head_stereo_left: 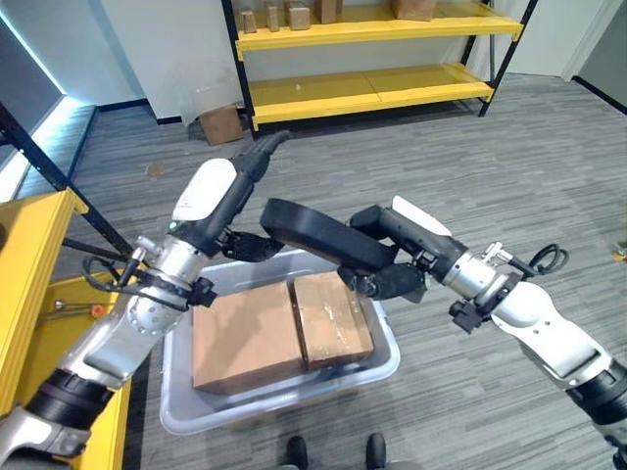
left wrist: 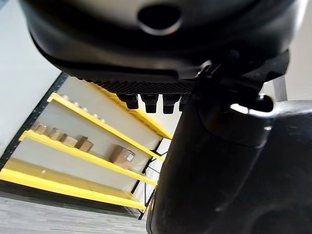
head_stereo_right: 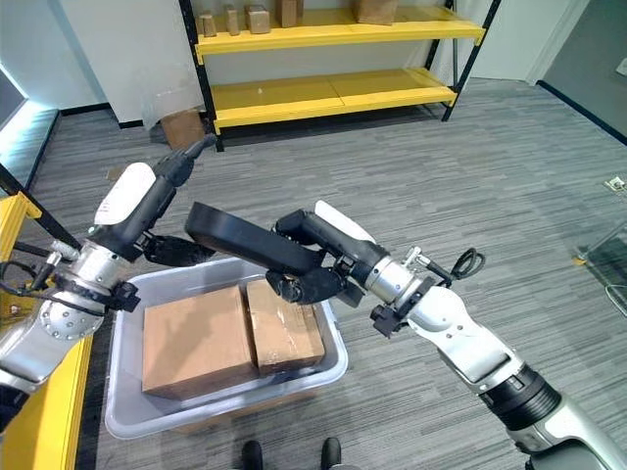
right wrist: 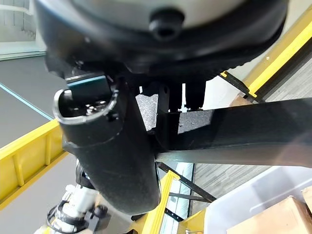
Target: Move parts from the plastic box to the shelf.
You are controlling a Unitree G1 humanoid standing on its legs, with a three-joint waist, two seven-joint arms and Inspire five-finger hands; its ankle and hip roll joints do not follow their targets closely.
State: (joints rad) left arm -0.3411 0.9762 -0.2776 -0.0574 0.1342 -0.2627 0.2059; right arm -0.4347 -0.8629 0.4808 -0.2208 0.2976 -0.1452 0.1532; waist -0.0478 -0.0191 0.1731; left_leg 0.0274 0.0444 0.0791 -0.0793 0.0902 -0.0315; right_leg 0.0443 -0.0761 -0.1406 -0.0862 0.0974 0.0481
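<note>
A long black part (head_stereo_left: pixel 318 235) hangs in the air above a grey plastic box (head_stereo_left: pixel 384 360), held by my right hand alone. My left hand (head_stereo_left: pixel 217 201) is open beside the part's left end, not yet touching it. Its fingers point straight up and away, and its thumb sits below the end. On the right end my right hand (head_stereo_left: pixel 397 277) is shut, fingers curled over the far upper side and the thumb underneath. The part shows as a dark bar (right wrist: pixel 243 131) in the right wrist view. Two cardboard boxes (head_stereo_left: pixel 245 338) (head_stereo_left: pixel 333 318) lie side by side in the plastic box.
A yellow shelf (head_stereo_left: pixel 372 90) stands at the back, with small boxes (head_stereo_left: pixel 294 15) on its upper level. A cardboard box (head_stereo_left: pixel 221 124) sits on the floor by its left post. A yellow rack (head_stereo_left: pixel 29 264) is close on my left. Grey floor lies between.
</note>
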